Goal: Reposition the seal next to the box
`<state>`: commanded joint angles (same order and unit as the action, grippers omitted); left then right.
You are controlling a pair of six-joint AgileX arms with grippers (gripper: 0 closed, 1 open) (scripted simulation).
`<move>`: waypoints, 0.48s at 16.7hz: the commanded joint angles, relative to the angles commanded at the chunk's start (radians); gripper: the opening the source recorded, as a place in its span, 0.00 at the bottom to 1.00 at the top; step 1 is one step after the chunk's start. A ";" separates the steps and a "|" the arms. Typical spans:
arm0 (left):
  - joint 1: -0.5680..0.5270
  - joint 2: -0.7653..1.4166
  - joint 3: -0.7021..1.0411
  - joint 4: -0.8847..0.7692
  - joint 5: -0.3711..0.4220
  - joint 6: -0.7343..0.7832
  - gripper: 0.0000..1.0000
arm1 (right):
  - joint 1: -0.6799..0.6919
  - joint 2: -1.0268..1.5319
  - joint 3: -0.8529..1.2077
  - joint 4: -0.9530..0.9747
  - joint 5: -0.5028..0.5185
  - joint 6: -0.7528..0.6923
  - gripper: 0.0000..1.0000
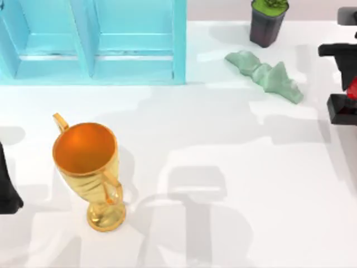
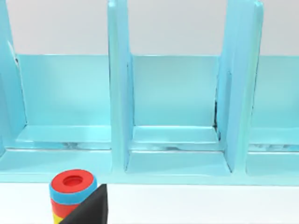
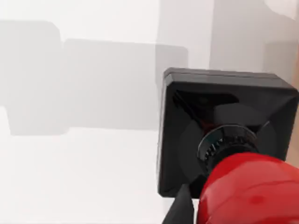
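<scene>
Fingers' state on your right gripper [image 1: 348, 84] was unclear; the seal [image 3: 224, 154] was between them, far right of the box [image 1: 95, 42].

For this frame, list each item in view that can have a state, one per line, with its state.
seal: at the table's right edge, in the right pincer, red handle facing the right wrist camera
gold trophy: upright, front left
blue box: open compartments, nothing seen inside
green figure: lying flat
potted plant: upright
left pincer: parked at left edge
</scene>
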<state>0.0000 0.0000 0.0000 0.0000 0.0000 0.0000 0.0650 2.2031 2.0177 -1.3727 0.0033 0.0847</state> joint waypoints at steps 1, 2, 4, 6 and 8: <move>0.000 0.000 0.000 0.000 0.000 0.000 1.00 | 0.000 0.000 0.000 0.000 0.000 0.000 0.75; 0.000 0.000 0.000 0.000 0.000 0.000 1.00 | 0.000 0.000 0.000 0.000 0.000 0.000 0.83; 0.000 0.000 0.000 0.000 0.000 0.000 1.00 | 0.000 0.000 0.000 0.000 0.000 0.000 0.98; 0.000 0.000 0.000 0.000 0.000 0.000 1.00 | 0.000 0.000 0.000 0.000 0.000 0.000 1.00; 0.000 0.000 0.000 0.000 0.000 0.000 1.00 | 0.000 0.000 0.000 0.000 0.000 0.000 1.00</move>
<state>0.0000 0.0000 0.0000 0.0000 0.0000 0.0000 0.0650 2.2031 2.0177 -1.3727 0.0033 0.0847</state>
